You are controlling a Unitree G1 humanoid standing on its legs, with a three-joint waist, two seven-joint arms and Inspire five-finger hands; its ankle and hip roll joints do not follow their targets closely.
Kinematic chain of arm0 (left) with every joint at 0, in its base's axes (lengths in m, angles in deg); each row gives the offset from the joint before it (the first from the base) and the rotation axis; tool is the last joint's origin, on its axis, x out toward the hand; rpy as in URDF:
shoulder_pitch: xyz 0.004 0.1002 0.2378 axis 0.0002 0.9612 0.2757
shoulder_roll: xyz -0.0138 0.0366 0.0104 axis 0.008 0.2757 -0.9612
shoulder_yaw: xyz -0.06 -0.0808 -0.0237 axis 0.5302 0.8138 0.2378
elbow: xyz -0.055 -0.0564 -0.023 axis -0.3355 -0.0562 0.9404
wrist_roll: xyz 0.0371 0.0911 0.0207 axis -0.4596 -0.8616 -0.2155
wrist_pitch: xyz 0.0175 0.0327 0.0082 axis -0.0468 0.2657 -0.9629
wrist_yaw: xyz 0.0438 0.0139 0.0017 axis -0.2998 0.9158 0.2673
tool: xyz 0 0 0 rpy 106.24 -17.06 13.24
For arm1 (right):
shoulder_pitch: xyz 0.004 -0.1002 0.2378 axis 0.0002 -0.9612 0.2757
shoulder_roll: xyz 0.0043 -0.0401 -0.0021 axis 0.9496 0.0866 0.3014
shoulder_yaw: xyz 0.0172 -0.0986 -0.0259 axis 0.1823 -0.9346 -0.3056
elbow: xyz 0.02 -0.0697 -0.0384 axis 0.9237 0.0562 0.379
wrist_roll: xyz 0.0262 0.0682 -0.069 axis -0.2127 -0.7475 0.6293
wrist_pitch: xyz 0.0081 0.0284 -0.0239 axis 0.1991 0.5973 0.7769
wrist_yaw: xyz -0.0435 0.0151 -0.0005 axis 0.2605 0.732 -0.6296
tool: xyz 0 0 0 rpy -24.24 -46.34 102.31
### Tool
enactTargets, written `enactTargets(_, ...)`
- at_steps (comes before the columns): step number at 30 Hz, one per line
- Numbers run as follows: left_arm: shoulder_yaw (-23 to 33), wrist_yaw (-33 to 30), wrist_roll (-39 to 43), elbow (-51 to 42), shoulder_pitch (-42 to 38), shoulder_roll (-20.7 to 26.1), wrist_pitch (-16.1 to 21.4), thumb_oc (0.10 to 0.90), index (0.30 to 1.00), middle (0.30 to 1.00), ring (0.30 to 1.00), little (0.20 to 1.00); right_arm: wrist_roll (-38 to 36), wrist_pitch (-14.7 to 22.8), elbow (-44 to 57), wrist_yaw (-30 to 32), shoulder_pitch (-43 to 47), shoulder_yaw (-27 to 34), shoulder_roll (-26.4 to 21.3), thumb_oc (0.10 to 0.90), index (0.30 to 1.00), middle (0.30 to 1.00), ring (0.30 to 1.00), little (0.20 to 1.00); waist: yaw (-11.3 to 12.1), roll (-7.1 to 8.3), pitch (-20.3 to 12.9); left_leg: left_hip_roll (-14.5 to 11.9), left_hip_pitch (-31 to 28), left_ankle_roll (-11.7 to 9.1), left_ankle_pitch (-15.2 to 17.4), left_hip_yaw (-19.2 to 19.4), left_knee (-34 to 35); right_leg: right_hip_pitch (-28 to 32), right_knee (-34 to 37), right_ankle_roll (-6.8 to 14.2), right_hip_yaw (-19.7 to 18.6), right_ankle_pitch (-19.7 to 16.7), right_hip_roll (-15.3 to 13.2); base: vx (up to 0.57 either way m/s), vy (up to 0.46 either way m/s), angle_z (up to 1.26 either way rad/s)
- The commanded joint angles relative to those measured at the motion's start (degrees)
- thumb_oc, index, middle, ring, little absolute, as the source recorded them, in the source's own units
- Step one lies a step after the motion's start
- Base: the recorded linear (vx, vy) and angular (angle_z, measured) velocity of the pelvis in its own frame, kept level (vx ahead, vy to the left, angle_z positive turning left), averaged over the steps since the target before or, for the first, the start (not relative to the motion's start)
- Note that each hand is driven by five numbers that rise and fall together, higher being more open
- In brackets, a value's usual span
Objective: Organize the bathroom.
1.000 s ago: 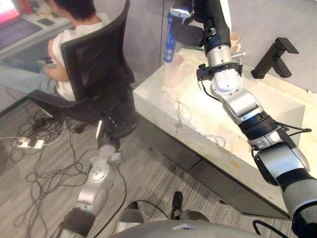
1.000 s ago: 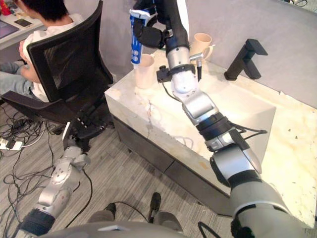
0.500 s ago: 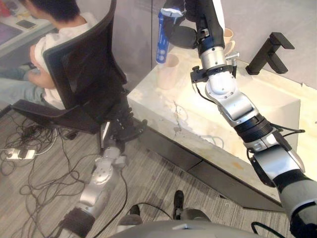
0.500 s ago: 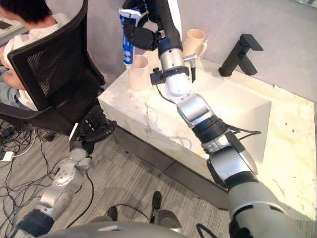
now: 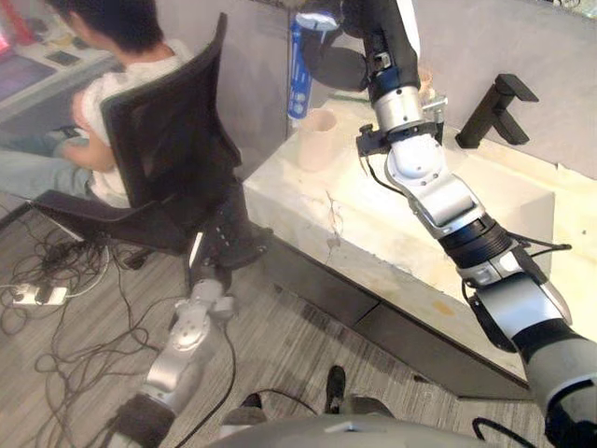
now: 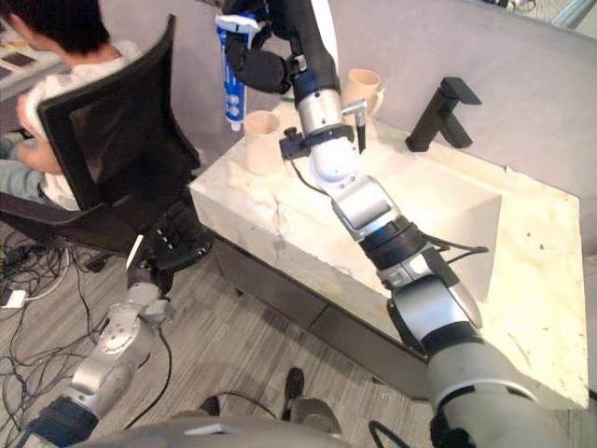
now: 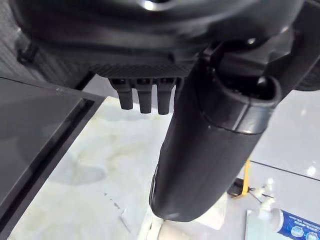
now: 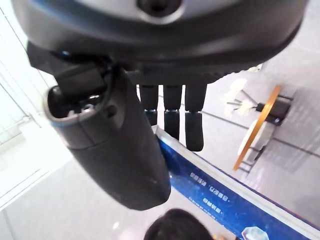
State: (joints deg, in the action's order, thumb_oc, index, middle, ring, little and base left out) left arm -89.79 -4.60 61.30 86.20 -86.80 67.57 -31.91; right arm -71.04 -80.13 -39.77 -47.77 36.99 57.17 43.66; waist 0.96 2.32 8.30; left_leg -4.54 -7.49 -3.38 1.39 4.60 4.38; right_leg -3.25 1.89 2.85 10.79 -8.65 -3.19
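Right hand [image 6: 254, 63] raised over the far left corner of the marble desk [image 6: 308, 219], its fingers and thumb curled round a blue-and-white toothpaste tube [image 6: 229, 79]. The tube hangs upright, cap end down, just left of and above a pale cup [image 6: 263, 140] that stands at the desk's far left corner. A second cup with a handle [image 6: 364, 91] stands farther right, near a black faucet [image 6: 440, 114] at the far edge of the sink basin [image 6: 438, 210].

Left hand [image 6: 179, 241] hangs low, beside the near left face of the desk and close to a black office chair [image 6: 112, 149] in which a person [image 6: 56, 37] sits; its fingers appear relaxed and hold nothing.

Handling: the tube is probably light, soft-walled and smooth, so it may dent or slide under pressure. Gripping near the upper end, as here, likely keeps it steady for lowering into the cup.
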Motion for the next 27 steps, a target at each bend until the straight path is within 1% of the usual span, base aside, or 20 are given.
enactTargets(1,-0.5,1.6,-2.1,-2.4,-3.0,1.0,8.3,0.8,0.9,0.9,0.9,0.9,-1.7,7.4,-0.1,2.5,11.4,4.2,-3.1,0.4,0.3,0.3,0.3,0.3,-0.1,1.14,-3.5,4.6,0.4,3.8,1.0,3.5,0.6,-0.3,-2.4,4.9,-3.2,6.1,1.2,0.07,-0.123,-0.02)
enactTargets(3,-0.3,2.1,-2.8,-2.6,-2.5,0.9,9.1,0.8,0.9,0.9,0.9,0.9,-2.9,7.5,-0.4,1.8,12.1,4.1,-4.2,0.4,0.3,0.3,0.3,0.3,0.1,1.43,-3.7,4.4,0.7,3.4,0.7,3.8,0.4,0.9,-1.2,4.4,-3.6,6.3,1.7,0.09,-0.096,0.01)
enactTargets(5,0.0,2.0,-2.3,-3.2,-2.2,0.9,8.2,0.8,0.9,0.9,0.9,0.9,-4.0,7.7,-0.9,1.3,12.4,3.8,-4.5,0.4,0.3,0.3,0.3,0.3,0.3,1.65,-4.0,4.5,1.0,3.3,0.6,3.9,0.0,1.9,-0.6,4.1,-4.0,6.6,2.2,0.15,-0.089,0.04)
enactTargets(11,1.2,2.0,-1.9,-3.8,-1.3,0.8,6.7,0.8,0.9,0.9,0.9,0.9,-4.9,5.8,0.1,1.7,12.6,2.8,-3.8,0.4,0.3,0.3,0.3,0.3,0.6,2.15,-4.9,4.6,2.5,2.4,1.2,4.1,-3.8,4.5,0.3,2.7,-5.2,7.8,3.6,0.14,-0.093,0.0)
enactTargets(13,1.6,1.9,-1.6,-3.7,-1.3,0.8,6.3,0.8,0.9,0.9,0.9,0.9,-4.8,5.3,0.3,1.8,12.6,2.6,-3.4,0.4,0.3,0.3,0.3,0.3,0.6,2.42,-5.0,4.8,3.3,1.9,1.7,3.9,-6.1,4.9,0.4,2.1,-5.6,8.1,3.9,0.12,-0.1,0.04)
enactTargets(16,2.2,1.7,-0.9,-3.5,-1.4,0.5,5.6,0.8,0.9,0.9,0.9,0.9,-5.1,5.7,0.2,1.4,12.3,2.4,-3.1,0.4,0.3,0.3,0.3,0.3,0.5,2.85,-4.9,5.0,4.9,1.2,3.0,3.9,-10.5,5.0,-0.1,1.3,-5.7,8.3,3.8,0.07,-0.078,0.13)
enactTargets(17,2.5,1.7,-0.9,-3.7,-1.4,0.5,5.5,0.8,0.9,0.9,0.9,0.9,-5.2,5.5,1.0,1.0,11.8,2.5,-3.3,0.4,0.3,0.3,0.3,0.3,0.5,3.11,-4.7,5.2,6.0,1.0,3.6,3.3,-12.8,5.0,-0.6,1.1,-5.7,8.4,3.7,0.06,-0.075,0.17)
enactTargets(18,2.6,1.5,-1.2,-3.9,-1.6,0.4,5.4,0.8,0.9,0.9,0.9,0.9,-5.1,5.5,1.3,0.9,11.6,2.4,-3.2,0.4,0.3,0.3,0.3,0.3,0.6,3.26,-4.6,5.3,6.3,1.1,3.9,3.2,-13.6,5.1,-0.8,1.0,-5.6,8.6,3.6,0.07,-0.08,0.18)
enactTargets(22,3.2,0.7,-1.8,-3.9,-2.0,-0.1,4.5,0.8,0.9,0.9,0.9,0.9,-4.4,6.7,2.1,0.8,10.4,2.1,-2.4,0.4,0.3,0.3,0.3,0.3,0.4,3.24,-4.5,4.9,5.7,1.7,4.8,3.5,-13.2,5.3,-2.0,0.5,-5.1,9.7,3.9,0.09,-0.057,0.09)
enactTargets(25,3.4,0.4,-2.6,-4.1,-1.9,-0.2,3.0,0.8,0.9,0.9,0.9,0.9,-4.5,5.2,2.8,1.4,9.9,2.0,-1.4,0.4,0.3,0.3,0.3,0.3,0.1,3.0,-4.8,4.6,4.8,1.9,4.7,3.4,-12.3,5.5,-2.3,0.1,-5.2,10.3,4.2,0.13,-0.055,0.01)
enactTargets(27,3.4,0.5,-3.0,-4.2,-1.7,-0.2,2.8,0.8,0.9,0.9,0.9,0.9,-4.2,4.9,2.8,1.5,9.7,2.0,-0.9,0.4,0.3,0.3,0.3,0.3,0.0,2.91,-4.8,4.5,4.5,1.9,4.5,3.2,-11.9,5.6,-2.2,0.1,-5.4,10.2,4.3,0.08,-0.036,0.01)
